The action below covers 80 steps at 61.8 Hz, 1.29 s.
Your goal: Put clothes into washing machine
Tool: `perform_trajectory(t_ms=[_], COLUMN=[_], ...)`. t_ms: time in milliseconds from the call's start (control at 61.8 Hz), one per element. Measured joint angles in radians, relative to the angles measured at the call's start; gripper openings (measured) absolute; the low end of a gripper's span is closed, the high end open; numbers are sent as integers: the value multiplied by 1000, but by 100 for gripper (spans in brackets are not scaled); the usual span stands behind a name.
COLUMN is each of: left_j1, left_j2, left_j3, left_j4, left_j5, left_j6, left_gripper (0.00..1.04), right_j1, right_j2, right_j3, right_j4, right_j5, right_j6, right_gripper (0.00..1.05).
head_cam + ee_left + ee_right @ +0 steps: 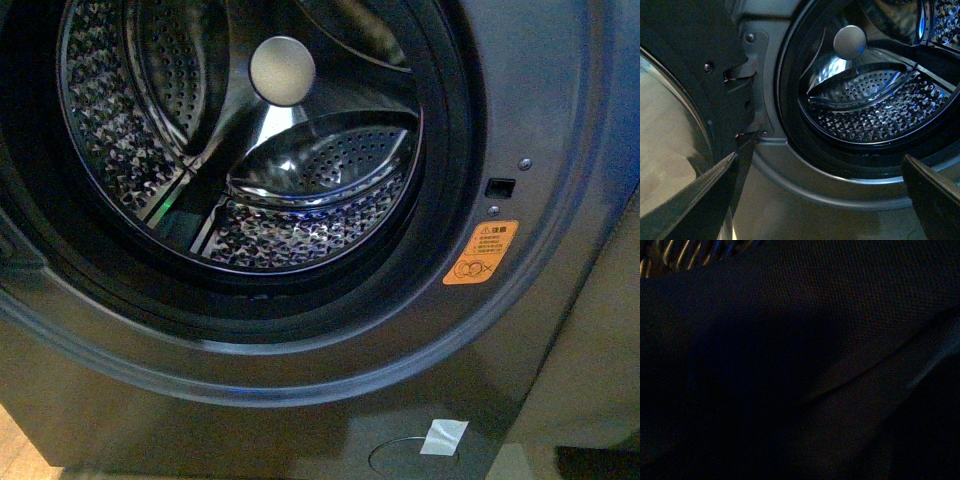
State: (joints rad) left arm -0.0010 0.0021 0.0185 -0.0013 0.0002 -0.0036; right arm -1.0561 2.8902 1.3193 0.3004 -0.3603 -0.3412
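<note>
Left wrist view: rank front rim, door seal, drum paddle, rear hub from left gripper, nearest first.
From the left gripper:
1. Front rim, grey, outside the mouth.
2. Door seal, black, ringing the mouth.
3. Drum paddle, inside the drum.
4. Rear hub, on the back wall.

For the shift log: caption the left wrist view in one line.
Open left gripper faces the perforated steel drum of the grey front-loader washing machine, door open.

We log woven basket strands point(657, 254) in the right wrist view. The front view shows pale floor point(14, 448) and a beige side panel point(600, 340).
</note>
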Motion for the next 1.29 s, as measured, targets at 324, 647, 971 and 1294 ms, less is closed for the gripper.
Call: perform_trajectory(t_ms=[324, 647, 971, 1294], left_j1=[0, 0, 0, 0], left_j2=[0, 0, 0, 0], left_j3=[0, 0, 0, 0], left_j4=[0, 0, 0, 0], left_j5=[0, 0, 0, 0], left_j6=[0, 0, 0, 0], left_gripper=[98, 98, 98, 98], right_j1=[-16, -35, -116, -178], right_j2=[9, -149, -585, -1108], right_j3=[-12, -181, -496, -672], right_j4=[93, 326, 498, 517], right_j5=[30, -52, -302, -536], right_j6=[8, -52, -56, 80], right_gripper=[47, 2, 3, 3])
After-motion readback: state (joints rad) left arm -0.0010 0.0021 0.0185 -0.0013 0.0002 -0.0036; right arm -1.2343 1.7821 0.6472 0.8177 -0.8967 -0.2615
